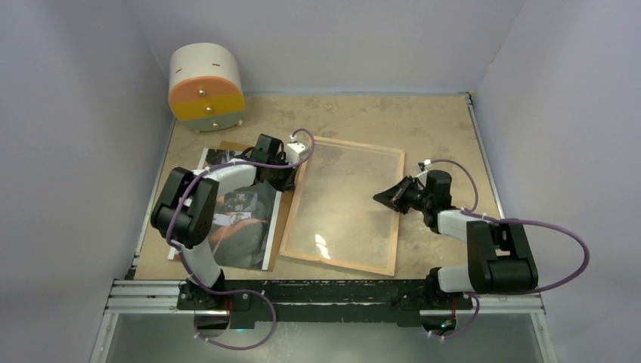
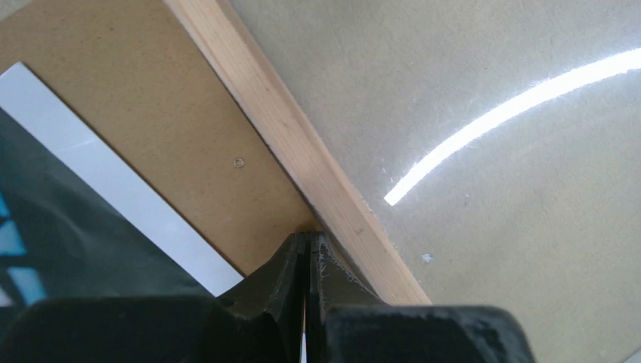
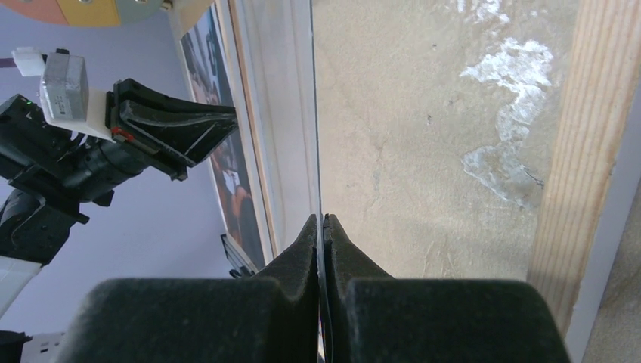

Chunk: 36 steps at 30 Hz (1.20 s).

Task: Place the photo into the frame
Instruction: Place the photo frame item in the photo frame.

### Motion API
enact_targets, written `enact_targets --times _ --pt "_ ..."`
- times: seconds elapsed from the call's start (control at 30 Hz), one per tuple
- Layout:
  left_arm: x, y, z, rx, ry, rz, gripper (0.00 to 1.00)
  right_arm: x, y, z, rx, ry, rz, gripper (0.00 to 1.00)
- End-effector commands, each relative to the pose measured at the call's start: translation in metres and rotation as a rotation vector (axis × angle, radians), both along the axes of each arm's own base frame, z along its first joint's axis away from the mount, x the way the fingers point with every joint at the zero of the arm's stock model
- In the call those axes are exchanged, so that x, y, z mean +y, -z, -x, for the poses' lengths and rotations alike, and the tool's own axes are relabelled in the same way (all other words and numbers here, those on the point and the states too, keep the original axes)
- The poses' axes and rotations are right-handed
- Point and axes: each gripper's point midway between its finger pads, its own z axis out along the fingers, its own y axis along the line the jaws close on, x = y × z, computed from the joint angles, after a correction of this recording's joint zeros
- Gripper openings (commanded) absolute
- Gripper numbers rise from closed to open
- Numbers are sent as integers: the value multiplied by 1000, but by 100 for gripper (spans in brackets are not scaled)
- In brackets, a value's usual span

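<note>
The frame [image 1: 338, 262] lies flat in the middle of the table, light wooden rim [image 2: 287, 128] up, with the table showing through its clear pane [image 1: 340, 204]. The photo [image 1: 246, 227], dark with orange-red patches and a white border, lies face up left of the frame on a brown backing board [image 2: 166, 98]. My left gripper [image 1: 289, 178] is shut, its tips [image 2: 306, 236] at the seam where the board meets the frame's left rim. My right gripper [image 1: 377, 198] is shut and reaches in over the right rim [image 3: 582, 151], low above the table. It holds the clear pane by its edge.
A round white drawer unit [image 1: 205, 87] with orange and yellow fronts stands at the back left. Purple-grey walls close in three sides. A metal rail [image 1: 325, 291] carrying both arm bases runs along the near edge. The left arm's gripper [image 3: 166, 125] shows across the frame in the right wrist view.
</note>
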Motion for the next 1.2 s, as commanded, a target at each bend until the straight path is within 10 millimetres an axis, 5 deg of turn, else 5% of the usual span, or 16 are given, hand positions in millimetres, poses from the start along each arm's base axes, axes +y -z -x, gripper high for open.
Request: enact_targets --times 0.0,0.23,0.5,0.83,1.17 --pt "-16 6 10 28 62 16 0 0 -30 -24 -164 0 -13 0" --pt "-21 18 21 57 90 11 0 5 -42 -25 -258 -22 -50 0" --pt "-23 18 24 61 110 14 0 21 -34 -23 -259 -71 -73 0" --pt "-19 20 24 56 107 -6 0 34 -83 -9 -453 -152 -169 0" --pt "-19 19 22 50 100 -12 0 37 -85 0 -469 -171 -222 0"
